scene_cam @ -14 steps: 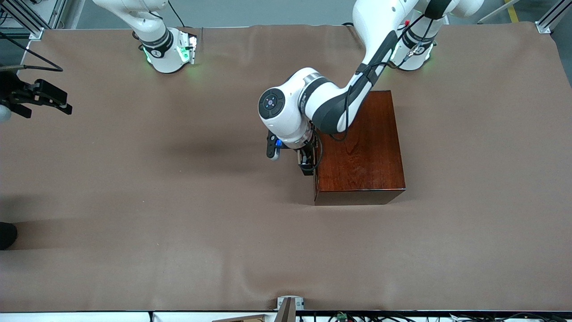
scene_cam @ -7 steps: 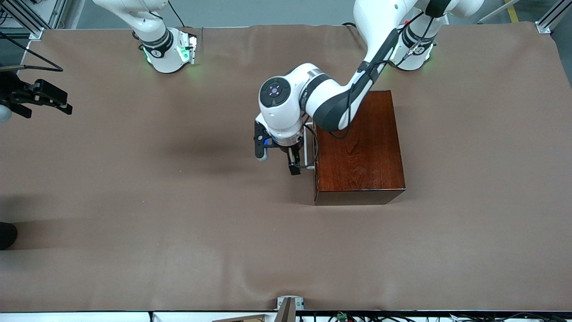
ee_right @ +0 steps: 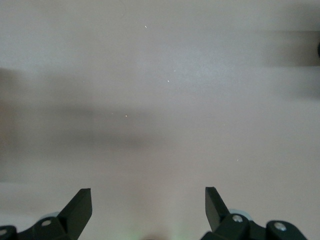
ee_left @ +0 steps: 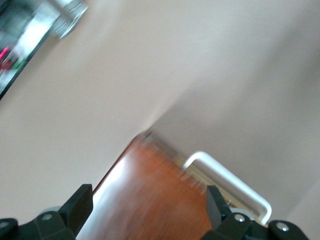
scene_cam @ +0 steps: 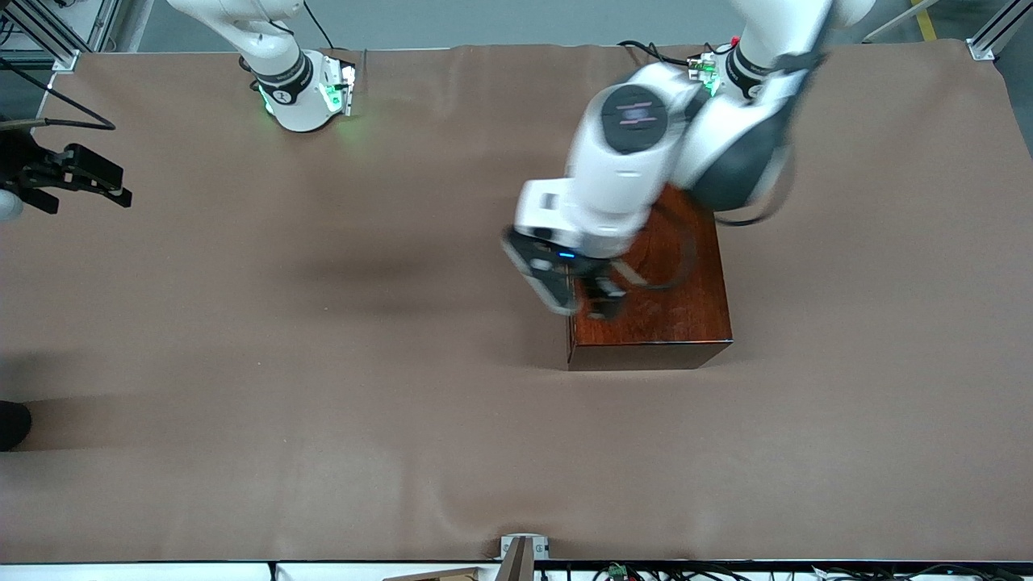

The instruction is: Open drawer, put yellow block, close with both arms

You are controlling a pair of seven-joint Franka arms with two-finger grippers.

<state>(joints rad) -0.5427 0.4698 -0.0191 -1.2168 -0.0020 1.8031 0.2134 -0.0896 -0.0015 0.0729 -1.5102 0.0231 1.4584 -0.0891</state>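
The dark mahogany box [scene_cam: 670, 282] stands toward the left arm's end of the table. Its drawer looks shut. In the left wrist view the drawer's white bar handle [ee_left: 227, 181] shows beside the box top [ee_left: 160, 180]. My left gripper [scene_cam: 593, 303] hangs blurred over the box's edge above the drawer front. It is open, and nothing is between its fingers [ee_left: 82, 197]. My right gripper [scene_cam: 117, 184] waits open over the right arm's end of the table, above bare cloth [ee_right: 160, 100]. The yellow block is out of view.
A brown cloth [scene_cam: 323, 363] covers the whole table. A dark rounded object [scene_cam: 12, 424] sits at the table's edge at the right arm's end. A metal bracket [scene_cam: 523, 549] is at the table's edge nearest the front camera.
The left arm has lifted and swung from in front of the drawer handle to above the box's edge, its wrist turning. The drawer stays shut. The right arm has not moved.
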